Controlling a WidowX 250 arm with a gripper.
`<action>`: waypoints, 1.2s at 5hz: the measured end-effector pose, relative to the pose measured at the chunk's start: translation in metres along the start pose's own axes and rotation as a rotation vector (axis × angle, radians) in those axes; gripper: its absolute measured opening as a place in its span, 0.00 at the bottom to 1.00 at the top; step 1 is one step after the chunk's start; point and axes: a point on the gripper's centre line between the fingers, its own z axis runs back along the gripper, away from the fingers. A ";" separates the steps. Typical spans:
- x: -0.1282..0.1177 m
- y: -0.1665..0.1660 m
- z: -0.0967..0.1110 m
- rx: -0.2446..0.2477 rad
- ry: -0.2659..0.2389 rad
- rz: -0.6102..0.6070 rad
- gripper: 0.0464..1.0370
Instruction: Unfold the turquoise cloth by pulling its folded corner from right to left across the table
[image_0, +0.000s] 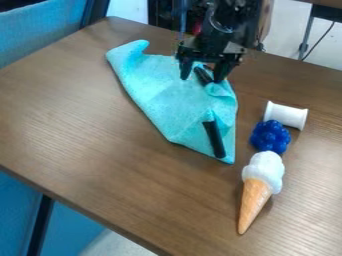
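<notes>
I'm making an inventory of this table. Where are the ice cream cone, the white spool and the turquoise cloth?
Ice cream cone (254, 199): camera view, orange cone part.
White spool (286, 115): camera view, side wall.
Turquoise cloth (163, 102): camera view, broad middle.

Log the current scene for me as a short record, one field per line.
hand: over cloth's far part, fingers apart
cloth: teal, rumpled, on brown table
far black piece: between the fingers in this view
near black piece: by cloth's near corner
beside cloth, far to near: white spool, blue cluster, toy ice-cream cone
hand contact: cannot tell
</notes>
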 end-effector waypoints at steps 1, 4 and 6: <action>-0.004 0.001 -0.005 0.006 0.003 -0.016 0.89; -0.005 -0.002 -0.003 0.027 -0.001 -0.049 0.25; -0.001 -0.006 0.001 -0.003 0.006 -0.071 0.01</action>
